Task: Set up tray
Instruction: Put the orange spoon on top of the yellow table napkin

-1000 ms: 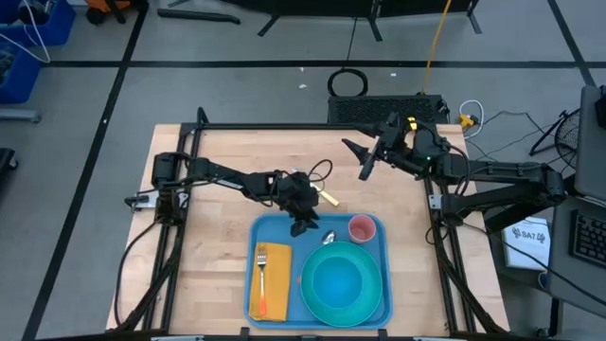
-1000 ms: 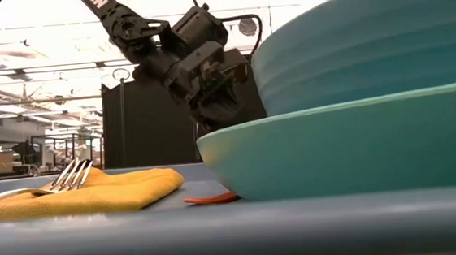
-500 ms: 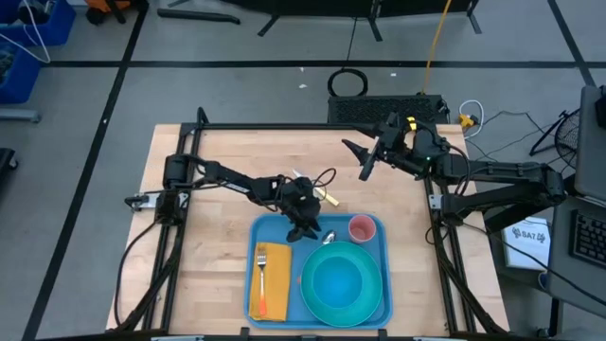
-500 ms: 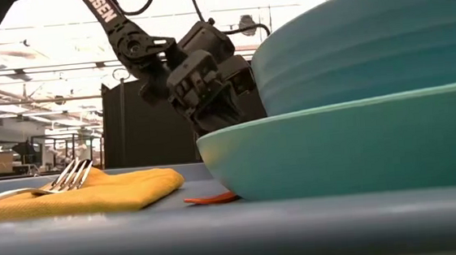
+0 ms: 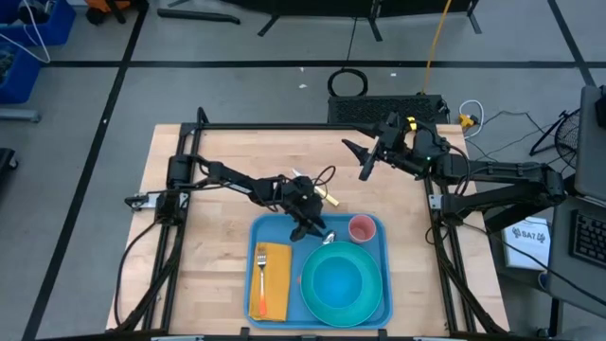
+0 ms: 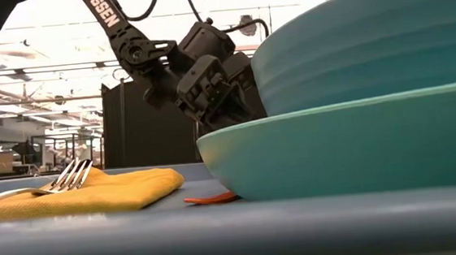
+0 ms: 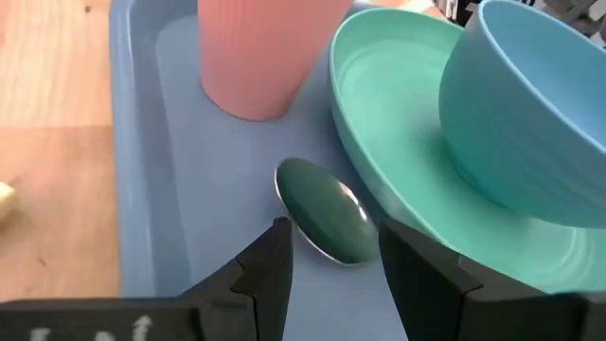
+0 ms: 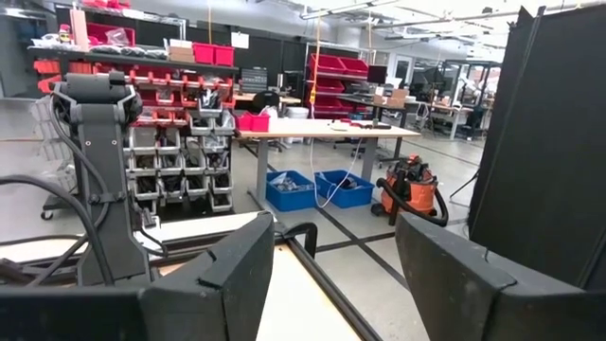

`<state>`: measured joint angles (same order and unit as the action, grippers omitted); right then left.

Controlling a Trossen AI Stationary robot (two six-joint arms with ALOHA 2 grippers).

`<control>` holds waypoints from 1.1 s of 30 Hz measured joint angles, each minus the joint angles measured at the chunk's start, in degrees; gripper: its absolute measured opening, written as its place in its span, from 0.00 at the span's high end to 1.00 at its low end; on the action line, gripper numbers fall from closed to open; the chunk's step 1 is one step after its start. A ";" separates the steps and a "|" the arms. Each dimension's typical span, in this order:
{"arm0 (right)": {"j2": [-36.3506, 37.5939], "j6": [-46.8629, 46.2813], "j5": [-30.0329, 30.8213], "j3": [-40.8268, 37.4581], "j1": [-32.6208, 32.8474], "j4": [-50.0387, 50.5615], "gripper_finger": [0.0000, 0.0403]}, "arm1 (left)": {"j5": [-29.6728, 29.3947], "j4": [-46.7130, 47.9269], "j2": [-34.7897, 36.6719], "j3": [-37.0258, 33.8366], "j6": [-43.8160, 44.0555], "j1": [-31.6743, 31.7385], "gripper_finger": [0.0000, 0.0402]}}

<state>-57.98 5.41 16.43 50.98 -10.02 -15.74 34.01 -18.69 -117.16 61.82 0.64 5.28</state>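
Left gripper [image 7: 331,251] shifted nearer spoon [image 7: 327,221] on tray [image 5: 275,231], fingers spread, right's fingers parted.

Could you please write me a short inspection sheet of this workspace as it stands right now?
Surface: wooden table, mostly bare around the tray.
Job's things: blue tray at the near edge holds a fork on a yellow napkin, a blue bowl in a turquoise plate, a pink cup and a spoon.
Clutter: small yellow object on the table beside the tray.
Grippers: left gripper open, low over the tray, fingers astride the spoon; right gripper open, raised over the table's far right.
Cables: black loop and yellow cord on the floor.
Surroundings: shelving with red bins, workbenches.
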 joint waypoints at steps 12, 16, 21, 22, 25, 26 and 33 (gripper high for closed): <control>0.00 -0.03 -0.02 0.00 0.00 -1.39 0.47 | 0.74 0.83 -1.32 0.31 0.71 -0.52 0.60; 0.00 -0.01 -0.02 0.00 0.00 -1.83 0.47 | 2.12 -1.62 -2.91 0.96 2.48 -0.92 0.60; 0.00 0.00 -0.06 0.02 -0.02 -2.41 0.47 | 2.55 -2.48 -3.74 2.72 2.70 -0.94 0.60; 0.00 0.04 -0.07 0.02 -0.01 -2.22 0.47 | 2.05 -2.73 -3.84 2.90 2.20 -1.07 0.60; 0.00 0.11 -0.07 0.02 0.00 -2.16 0.47 | 1.54 -1.94 -4.09 3.30 1.32 -1.14 0.60; 0.00 0.13 -0.07 0.00 0.00 -2.04 0.47 | 1.32 -1.85 -4.11 3.38 0.81 -1.05 0.60; 0.00 0.20 -0.07 0.02 0.00 -2.00 0.47 | -0.19 -1.00 -4.15 3.44 -1.38 -0.09 0.60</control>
<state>-57.98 5.61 16.36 51.00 -10.02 -17.74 33.82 -19.69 -121.31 65.27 -0.74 5.18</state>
